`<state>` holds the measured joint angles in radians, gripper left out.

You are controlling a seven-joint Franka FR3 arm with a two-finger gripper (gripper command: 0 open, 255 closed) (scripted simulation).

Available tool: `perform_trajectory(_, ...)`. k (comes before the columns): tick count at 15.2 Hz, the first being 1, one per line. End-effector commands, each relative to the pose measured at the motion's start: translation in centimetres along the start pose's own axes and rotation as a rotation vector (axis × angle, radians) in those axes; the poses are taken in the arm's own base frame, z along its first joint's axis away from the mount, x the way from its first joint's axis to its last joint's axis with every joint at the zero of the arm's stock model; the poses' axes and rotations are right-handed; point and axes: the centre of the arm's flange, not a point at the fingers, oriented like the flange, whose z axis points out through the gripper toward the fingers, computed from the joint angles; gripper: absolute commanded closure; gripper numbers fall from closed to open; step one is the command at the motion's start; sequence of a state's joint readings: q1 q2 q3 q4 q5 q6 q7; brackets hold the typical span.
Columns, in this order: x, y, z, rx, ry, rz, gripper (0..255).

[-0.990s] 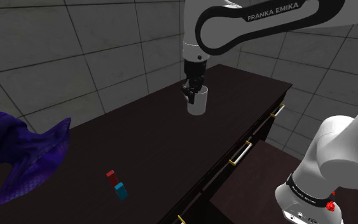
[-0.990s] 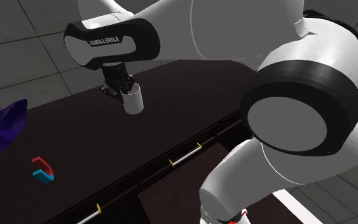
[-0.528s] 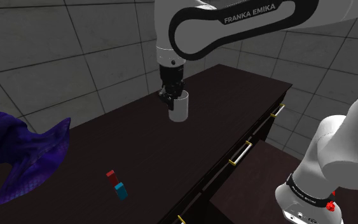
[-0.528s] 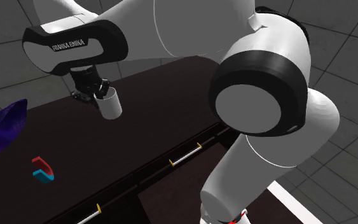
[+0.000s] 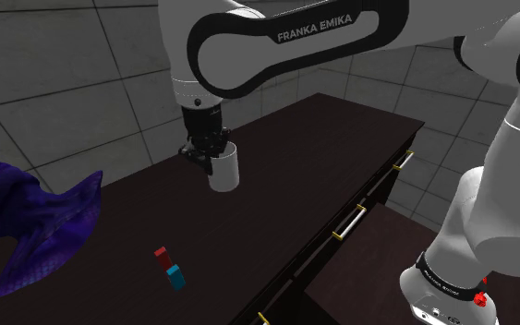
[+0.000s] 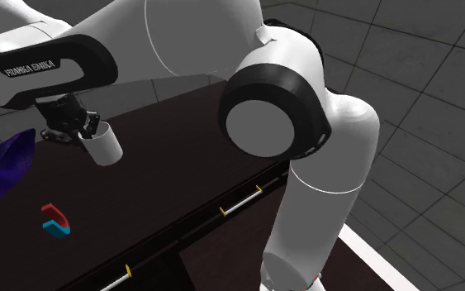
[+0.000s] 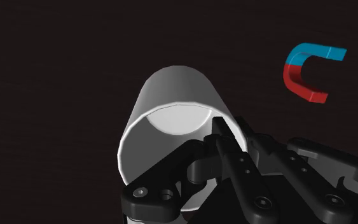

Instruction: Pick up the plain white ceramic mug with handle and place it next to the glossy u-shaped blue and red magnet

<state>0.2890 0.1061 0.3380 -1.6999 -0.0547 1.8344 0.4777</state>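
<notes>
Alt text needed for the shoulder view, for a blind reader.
The black gripper clasps a white mug by its rim over a dark table. A red and blue magnet lies nearer the camera, with purple cloth at the view's left.

White arm [image 5: 485, 217], FRANKA EMIKA lettering [image 5: 320, 28], black pincer [image 5: 212, 160]
</notes>
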Motion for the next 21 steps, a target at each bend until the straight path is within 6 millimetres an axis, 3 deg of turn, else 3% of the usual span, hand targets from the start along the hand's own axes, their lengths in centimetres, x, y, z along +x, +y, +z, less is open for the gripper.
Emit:
perform_trajectory(1,1.0,-2.3,0.1,0.000,0.000,0.002,255)
perform_trajectory(6,3.6,-8.8,0.2,0.000,0.000,0.002,255)
perform_trajectory(21,3.3,-8.8,8.1,0.000,0.000,0.002,255)
